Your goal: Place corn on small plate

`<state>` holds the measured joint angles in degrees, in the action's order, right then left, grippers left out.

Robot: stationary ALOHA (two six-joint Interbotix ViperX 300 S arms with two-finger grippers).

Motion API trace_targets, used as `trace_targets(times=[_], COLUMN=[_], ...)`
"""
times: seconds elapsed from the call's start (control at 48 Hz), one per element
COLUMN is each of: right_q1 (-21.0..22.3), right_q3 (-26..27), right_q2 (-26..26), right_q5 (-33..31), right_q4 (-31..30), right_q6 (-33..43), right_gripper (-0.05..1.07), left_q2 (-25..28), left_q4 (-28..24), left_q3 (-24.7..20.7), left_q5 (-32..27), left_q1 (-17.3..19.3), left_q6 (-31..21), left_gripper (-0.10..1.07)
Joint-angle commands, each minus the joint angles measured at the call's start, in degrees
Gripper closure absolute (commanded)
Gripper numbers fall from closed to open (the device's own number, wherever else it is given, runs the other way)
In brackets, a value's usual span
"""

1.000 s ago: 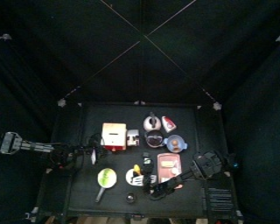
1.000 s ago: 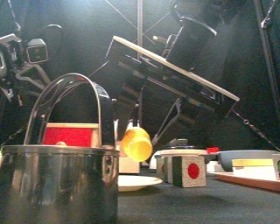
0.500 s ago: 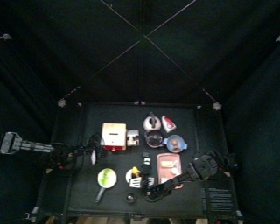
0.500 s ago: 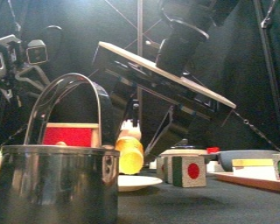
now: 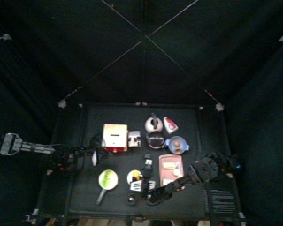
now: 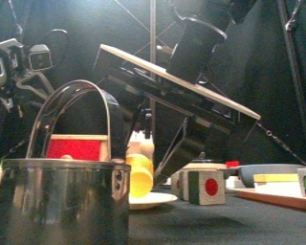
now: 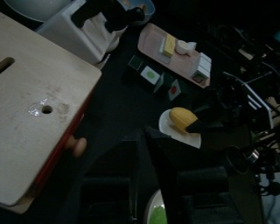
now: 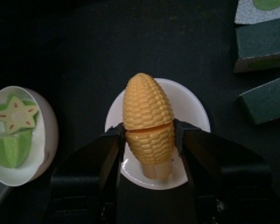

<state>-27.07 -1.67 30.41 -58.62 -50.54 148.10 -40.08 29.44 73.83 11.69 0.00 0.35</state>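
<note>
Right gripper (image 8: pixel 149 171) clamps corn (image 8: pixel 149 118) around its middle, cob held tilted over small plate (image 8: pixel 192 109), tip near plate in front view. Lower gently to contact, keep centred, then part 2 jaws. Left gripper (image 7: pixel 136 188) idle at table's left, grip state unclear.

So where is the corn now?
The corn is between the right gripper's fingers, right over the small plate, near the table's front, beside the green dish.
</note>
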Motion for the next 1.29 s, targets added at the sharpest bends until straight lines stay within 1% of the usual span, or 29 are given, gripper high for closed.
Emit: trace_targets(times=[0.0, 0.271, 0.479, 0.979, 1.271], right_q1=[0.0, 0.0, 0.0, -0.3, -0.2], right_q3=[1.3, 1.1, 1.1, 0.9, -1.1], right_q2=[-1.4, -1.4, -1.4, -2.2, -2.6], right_q5=[-0.4, -0.7, -0.7, -0.8, -1.3], right_q4=[0.6, -0.2, -0.2, -0.3, -0.3], right_q6=[1.0, 3.9, 4.0, 3.3, 2.9], right_gripper=[0.28, 0.17, 0.11, 0.11, 0.11], left_q2=[0.1, 0.1, 0.1, 0.1, 0.1], left_q4=[0.0, 0.0, 0.0, 0.0, 0.0], left_q3=[-0.7, -0.7, -0.7, -0.7, -0.7], left_q5=[0.4, 0.4, 0.4, 0.4, 0.4], left_q1=[-0.1, -0.1, -0.1, -0.1, -0.1], left_q6=[0.2, 0.3, 0.2, 0.2, 0.2], left_gripper=[0.39, 0.39, 0.39, 0.39, 0.39])
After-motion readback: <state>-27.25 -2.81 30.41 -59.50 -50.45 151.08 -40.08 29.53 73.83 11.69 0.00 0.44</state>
